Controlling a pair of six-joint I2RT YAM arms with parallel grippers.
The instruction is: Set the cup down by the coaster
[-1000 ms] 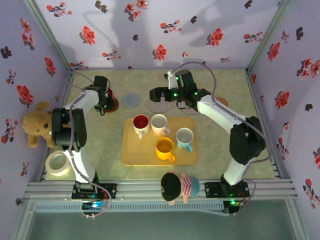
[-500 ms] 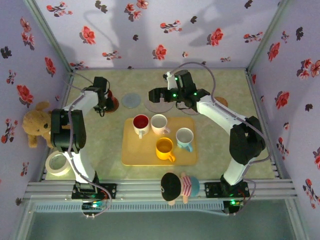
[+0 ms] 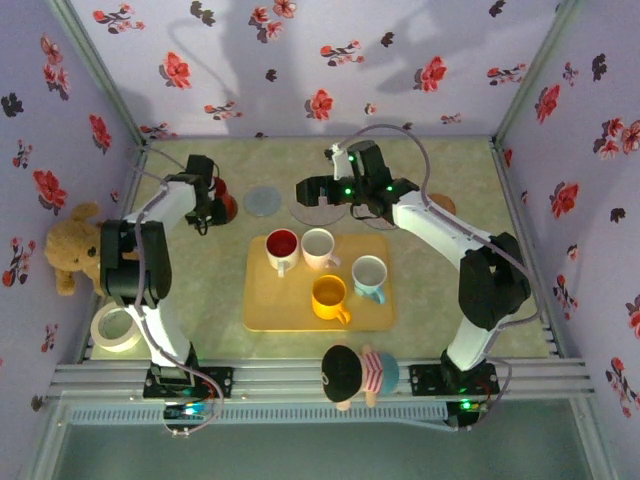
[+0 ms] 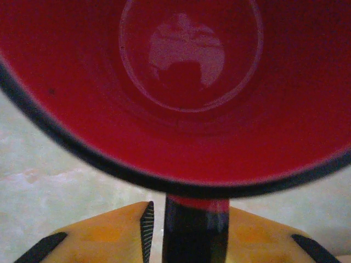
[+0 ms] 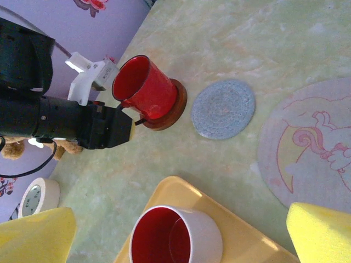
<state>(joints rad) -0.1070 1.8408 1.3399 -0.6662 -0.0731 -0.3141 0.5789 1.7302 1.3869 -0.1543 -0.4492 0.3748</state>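
Note:
A red cup (image 5: 145, 87) stands upright on a brown wooden coaster (image 5: 174, 107) at the back left of the table. From above, the red cup (image 3: 222, 200) is by the left wall. My left gripper (image 5: 131, 121) reaches in from the left, its jaws on either side of the cup's dark handle (image 4: 194, 230). They are parted, with a gap between the left pad (image 4: 147, 224) and the handle. My right gripper (image 5: 178, 235) hangs open behind the tray, above the large printed mat.
A grey-blue round coaster (image 5: 223, 108) and a large printed mat (image 5: 312, 142) lie to the right of the red cup. The yellow tray (image 3: 262, 300) holds several cups. A teddy bear (image 3: 75, 248) and a tape roll (image 3: 115, 327) sit at the left, a doll (image 3: 355, 372) at the front.
My left gripper's jaws have widened around the cup's handle while the cup stays on the brown coaster. The right arm has shifted only slightly.

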